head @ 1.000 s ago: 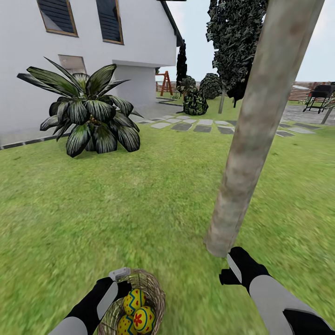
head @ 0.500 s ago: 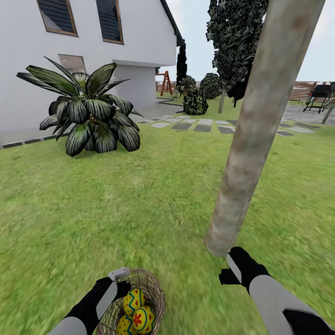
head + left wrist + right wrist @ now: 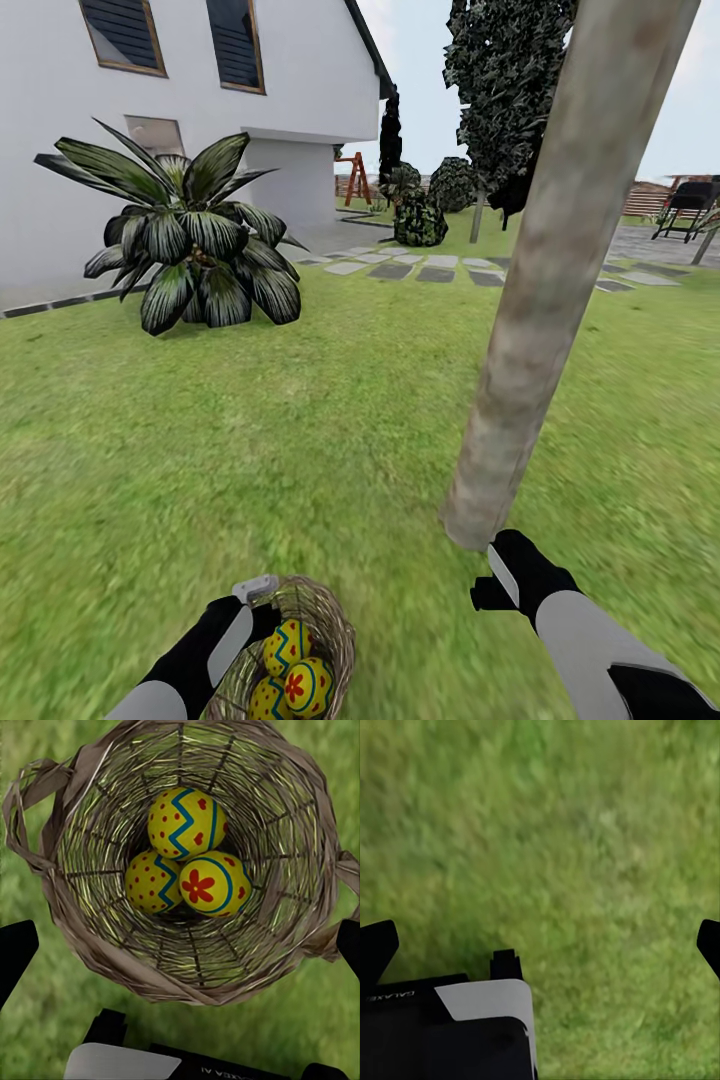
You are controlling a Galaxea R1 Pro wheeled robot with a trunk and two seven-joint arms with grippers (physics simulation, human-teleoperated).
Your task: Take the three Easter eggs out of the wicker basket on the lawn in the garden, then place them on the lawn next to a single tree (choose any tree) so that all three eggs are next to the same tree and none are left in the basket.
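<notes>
We find the lawn (image 3: 330, 420) running from the white house (image 3: 60, 180) to the foreground, and it is where the eggs are to end up. The tree (image 3: 545, 280) rises from it at the right, its bare trunk meeting the grass just ahead of the right arm; we judge it the obvious drop-off tree, being close to the basket.

The wicker basket (image 3: 82, 915) stands upright on the grass near the view's lower edge, left of the trunk base. All three Easter eggs (image 3: 186, 821) lie clustered at its bottom, touching one another, so no egg has yet been removed.

The left end effector (image 3: 180, 945) hangs directly over the basket mouth with its fingertips spread wide to either side of the rim, released and holding nothing; we take this as alignment for a downward reach. The right end effector (image 3: 540, 945) is likewise spread open over bare grass by the trunk base, empty, apparently kept clear.
</notes>
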